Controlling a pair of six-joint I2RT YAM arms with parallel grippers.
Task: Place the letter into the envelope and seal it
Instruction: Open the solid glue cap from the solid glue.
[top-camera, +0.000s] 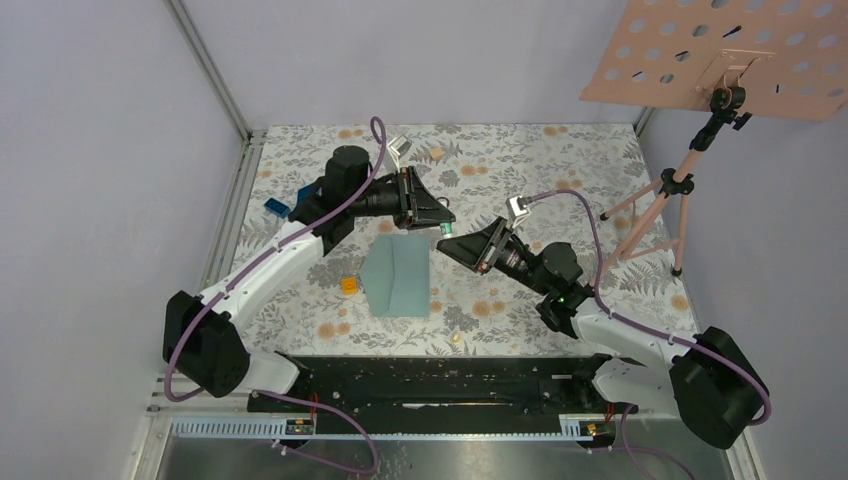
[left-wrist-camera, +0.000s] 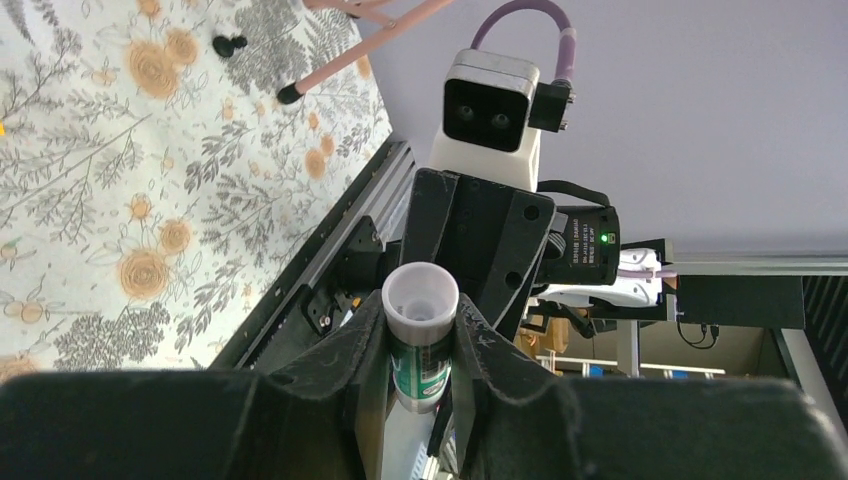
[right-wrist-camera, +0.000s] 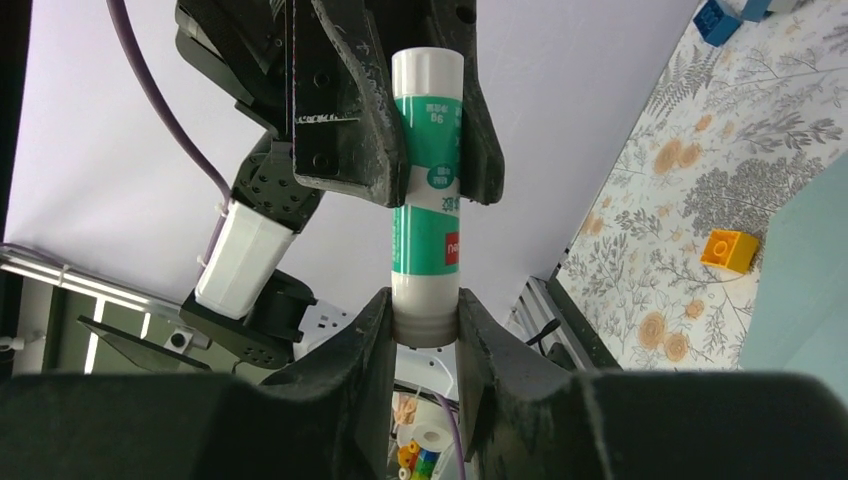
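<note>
My left pincer was clamped around the green-labelled body of a glue stick, one finger pressed against each side of the tube. In my left wrist view the stick's white round end pointed toward the camera from the lower middle of the frame. My right pincer was closed on the pale grey end of the same stick. In my right wrist view its two fingers squeezed that end at the bottom centre, while the tube ran straight up the frame into my other pincer's grip. So the stick was held between both arms, off the flowered tabletop, and in the overhead view it sat near the middle of the frame where the two arms met. The envelope lay flat on the tabletop just below and left of that meeting point in the overhead view, set square to the frame, with a nearly straight crease down its grey-green face. Neither pincer touched it. I could not tell from these views whether its flap was stuck down. A small orange block sat just beside the envelope's left edge, and a blue block lay well apart toward the left side of the tabletop. A pink board full of holes filled the upper right corner on a thin-legged stand.
</note>
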